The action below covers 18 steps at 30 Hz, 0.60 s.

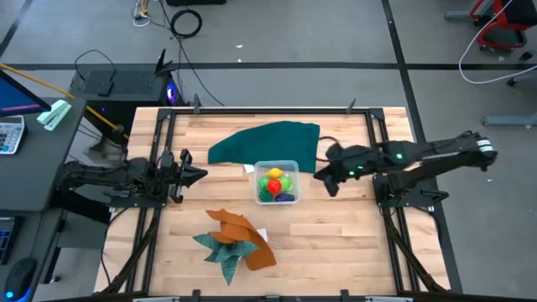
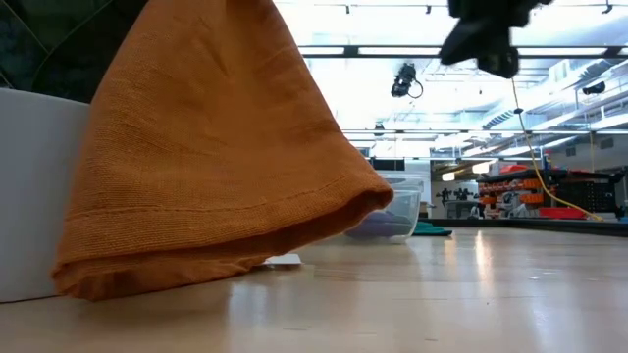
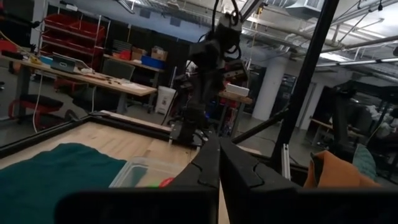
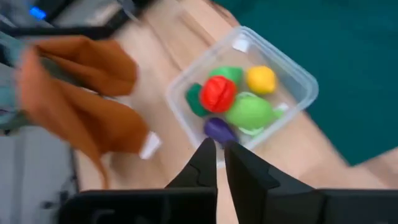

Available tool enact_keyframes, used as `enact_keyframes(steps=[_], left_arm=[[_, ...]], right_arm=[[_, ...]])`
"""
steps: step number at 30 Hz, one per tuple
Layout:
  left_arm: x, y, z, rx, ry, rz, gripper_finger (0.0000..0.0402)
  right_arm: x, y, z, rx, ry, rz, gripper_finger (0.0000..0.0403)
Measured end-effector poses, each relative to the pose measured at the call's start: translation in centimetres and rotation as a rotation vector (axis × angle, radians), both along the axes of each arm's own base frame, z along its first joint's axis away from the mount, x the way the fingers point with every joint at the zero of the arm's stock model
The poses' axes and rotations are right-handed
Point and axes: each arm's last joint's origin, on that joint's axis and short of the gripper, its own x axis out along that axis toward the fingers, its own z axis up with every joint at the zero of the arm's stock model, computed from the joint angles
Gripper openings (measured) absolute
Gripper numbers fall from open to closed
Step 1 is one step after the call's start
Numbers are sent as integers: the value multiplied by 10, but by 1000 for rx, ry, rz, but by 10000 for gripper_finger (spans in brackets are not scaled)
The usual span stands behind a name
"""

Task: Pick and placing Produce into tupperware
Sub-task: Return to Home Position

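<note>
The clear tupperware (image 1: pixel 276 182) stands on the wooden table near its middle. Inside lie the produce: a yellow piece (image 4: pixel 261 79), a red one (image 4: pixel 217 93), a light green one (image 4: pixel 249 112), a purple one (image 4: pixel 219 129) and a green one (image 4: pixel 196 99). My right gripper (image 1: pixel 320 175) hangs above the table just right of the tub, shut and holding nothing; its own wrist view shows the gripper (image 4: pixel 219 149) slanting down at the tub. My left gripper (image 1: pixel 201 174) waits shut, left of the tub, pointing roughly level.
A large dark green cloth (image 1: pixel 264 143) lies on the table behind the tub. Orange and teal cloths (image 1: pixel 235 242) lie heaped near the front edge, and the orange cloth (image 2: pixel 216 147) fills much of the low view. Bare wood shows at the front right.
</note>
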Motion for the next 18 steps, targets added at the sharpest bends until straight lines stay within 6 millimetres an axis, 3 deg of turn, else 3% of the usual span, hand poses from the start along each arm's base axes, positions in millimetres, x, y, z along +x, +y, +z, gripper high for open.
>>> enact_keyframes(steps=[9,18], left_arm=[[0,0,0,1,1,0,44],[0,0,0,1,0,0,42]], right_arm=[[-50,-4,-28,20,-305,-12,1],[-62,-3,-63,-8,-501,74,0]])
